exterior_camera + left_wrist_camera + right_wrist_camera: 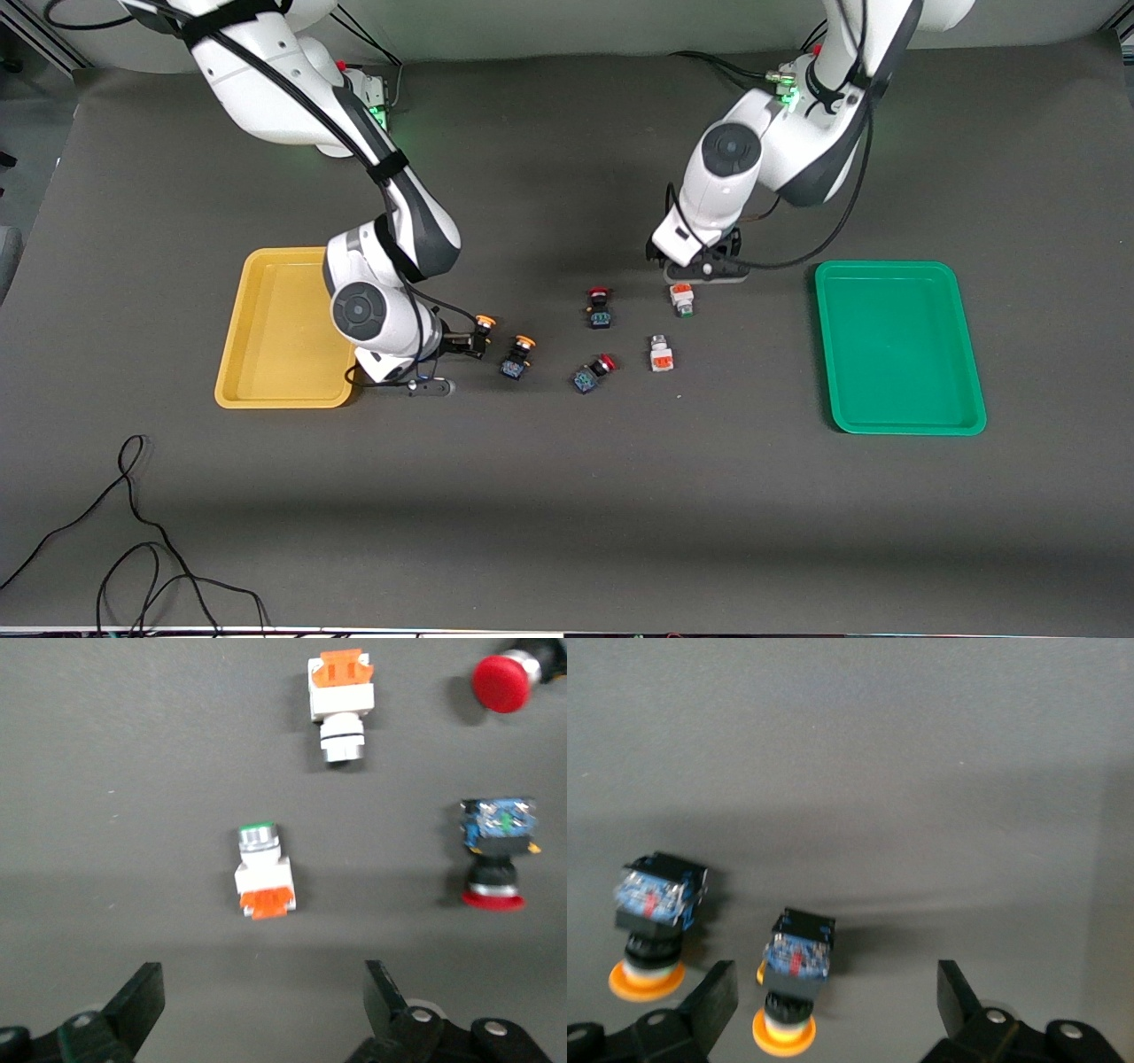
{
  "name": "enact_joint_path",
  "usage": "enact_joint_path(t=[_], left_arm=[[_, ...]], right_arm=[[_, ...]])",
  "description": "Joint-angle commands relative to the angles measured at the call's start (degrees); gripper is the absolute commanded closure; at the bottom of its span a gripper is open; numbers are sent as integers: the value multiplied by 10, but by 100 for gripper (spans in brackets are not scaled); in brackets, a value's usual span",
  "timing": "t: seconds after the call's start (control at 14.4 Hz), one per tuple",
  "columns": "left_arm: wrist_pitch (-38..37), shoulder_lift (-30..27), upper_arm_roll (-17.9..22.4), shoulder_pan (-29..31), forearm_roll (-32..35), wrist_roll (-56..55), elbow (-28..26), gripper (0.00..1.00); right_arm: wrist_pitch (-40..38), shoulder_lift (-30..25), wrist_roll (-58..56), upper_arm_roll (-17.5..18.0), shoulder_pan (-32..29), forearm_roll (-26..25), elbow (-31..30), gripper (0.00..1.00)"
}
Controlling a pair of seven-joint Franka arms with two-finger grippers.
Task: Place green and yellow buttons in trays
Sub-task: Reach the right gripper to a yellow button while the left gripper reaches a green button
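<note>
While both arms were down among the switches in the middle of the grey-covered table [567, 496], neither had anything in its grasp, so you had all four pieces left to move. Your right gripper [461, 344] hung low beside the shallow yellow plastic tray [266, 390], toward the right arm's end; its fingers stood spread, and its wrist view showed them wide of the two yellow-capped push-button switches with black-blue bodies [796, 983], one of which [481, 330] lay close by its fingertips and the other [516, 354] just beside that. Your left gripper [700, 270] sat over the white-grey switch with the orange block and green cap [681, 299], fingers [133, 1005] parted and empty, the switch lying on its side between and ahead of them. The second white-grey switch with an orange block [660, 353] lay nearer the front edge, well apart from the shallow green plastic tray [899, 416] at the left arm's end.

Your risks, as I judged them: the two yellow-capped switches lay so close that a closing finger could knock the neighbour away or catch both. The two red-capped black switches [599, 306] sat near the white-grey pair, and a loose approach could nudge them. These round-nosed bodies might also roll or twist out of an off-centre pinch.
</note>
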Motion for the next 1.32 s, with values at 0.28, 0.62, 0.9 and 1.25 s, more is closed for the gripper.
enact_joint_path(t=[0.28,0.62,0.9,1.25], left_arm=[[102,105,29,-3,23,-29,11,0],[104,110,31,-4,23,-50,14,45],[101,109,30,-7,23,-68,15,64],[28,81,30,7,22,-72,67,65]], right_arm=[[31,35,71,-6,57,11,16,2],[43,46,70,-8,59,3,15,27],[43,44,62,-11,58,1,15,83],[22,3,59,-28,52,1,23,100]])
